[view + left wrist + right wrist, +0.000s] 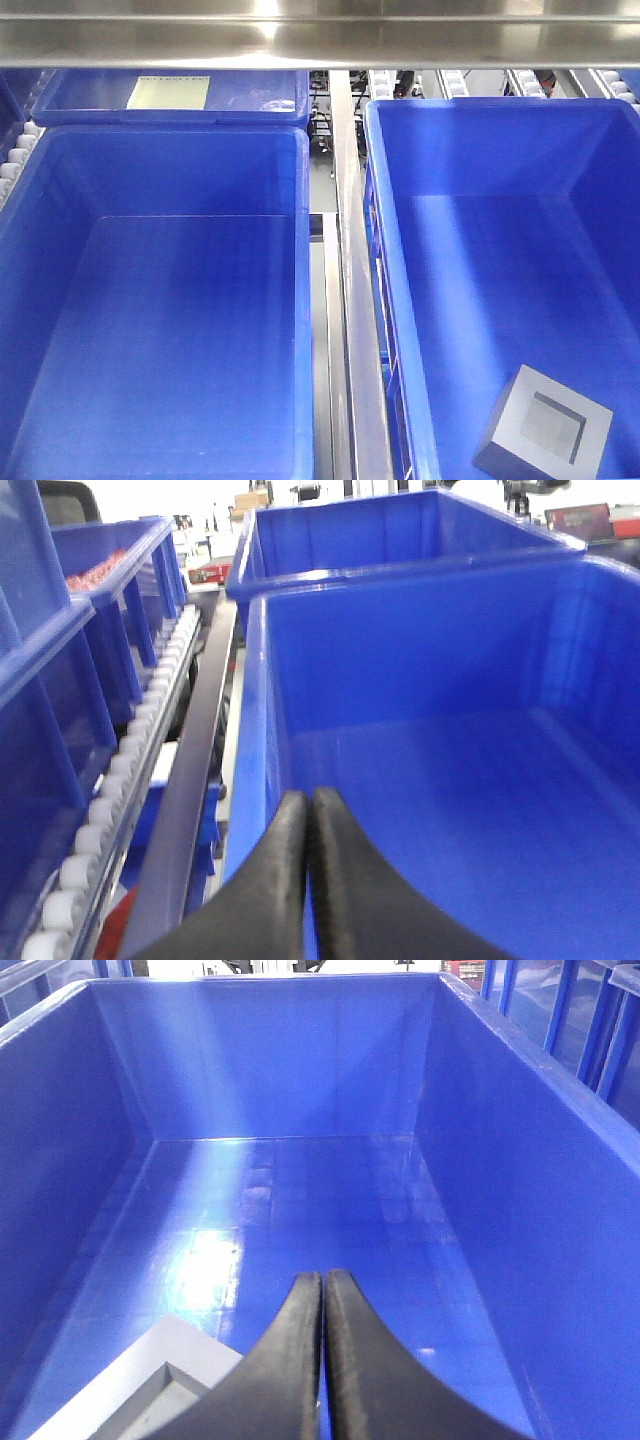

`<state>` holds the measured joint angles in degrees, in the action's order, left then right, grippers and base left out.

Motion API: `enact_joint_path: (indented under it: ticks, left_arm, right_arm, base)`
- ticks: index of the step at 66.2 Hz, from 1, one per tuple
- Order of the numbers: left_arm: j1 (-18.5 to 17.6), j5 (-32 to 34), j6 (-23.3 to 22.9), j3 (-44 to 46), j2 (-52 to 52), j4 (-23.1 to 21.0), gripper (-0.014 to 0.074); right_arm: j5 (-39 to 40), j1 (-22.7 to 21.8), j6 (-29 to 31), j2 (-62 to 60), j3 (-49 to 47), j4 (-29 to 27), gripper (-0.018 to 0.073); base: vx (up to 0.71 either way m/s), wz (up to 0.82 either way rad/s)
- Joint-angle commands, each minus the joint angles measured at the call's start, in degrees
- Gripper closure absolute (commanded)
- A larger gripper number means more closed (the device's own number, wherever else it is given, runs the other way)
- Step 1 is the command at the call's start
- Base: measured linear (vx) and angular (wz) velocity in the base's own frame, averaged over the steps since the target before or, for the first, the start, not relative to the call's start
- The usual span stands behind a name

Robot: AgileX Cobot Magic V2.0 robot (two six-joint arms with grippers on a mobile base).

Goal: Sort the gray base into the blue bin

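Note:
The gray base (545, 430) lies on the floor of the right blue bin (400, 200), near its front, recess facing up. In the right wrist view it shows at lower left (130, 1385), just left of my right gripper (322, 1278), which is shut and empty inside that bin. My left gripper (307, 798) is shut and empty, above the left rim of the empty left blue bin (262, 710), which also shows in the front view (305, 300). Neither gripper shows in the front view.
A third blue bin (260, 100) with a pale yellowish sheet (168, 92) stands behind the left one. A metal rail (355, 330) runs between the bins and a steel bar (320, 35) crosses overhead. Roller conveyor (120, 790) and more blue bins lie to the left.

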<state>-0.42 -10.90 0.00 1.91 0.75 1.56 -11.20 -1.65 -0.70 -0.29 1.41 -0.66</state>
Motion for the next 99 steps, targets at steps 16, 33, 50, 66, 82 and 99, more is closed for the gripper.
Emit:
enact_joint_path:
  ticks: [16,33,50,66,82,99]
  left_arm:
    - [0.1,5.9,-0.3,-1.9,0.9,-0.1,0.0604]
    - [0.1,4.9,-0.4,-2.3,0.9,-0.2,0.0604]
    - [0.1,4.9,-0.4,-2.3,0.9,-0.2,0.0603]
    - [0.1,4.9,-0.4,-2.2,0.8,-0.2,0.0603]
    - [0.1,4.9,-0.4,-2.2,0.8,-0.2,0.0603]
    - [0.1,4.9,-0.4,-2.2,0.8,-0.2,0.0603]
  right_arm:
    - [2.6,-0.2,0.7,1.0,0.3,0.3,0.0564]
    - [2.6,-0.2,0.7,1.0,0.3,0.3,0.0564]
    - [2.6,-0.2,0.7,1.0,0.3,0.3,0.0564]
    - [2.6,-0.2,0.7,1.0,0.3,0.3,0.0564]
    - [2.6,-0.2,0.7,1.0,0.3,0.3,0.0564]
    - [2.6,-0.2,0.7,1.0,0.3,0.3,0.0564]
  base:
    - [0.00,0.00]
    - [0.00,0.00]
    - [0.00,0.00]
    - [0.00,0.00]
    - [0.00,0.00]
    - [0.00,0.00]
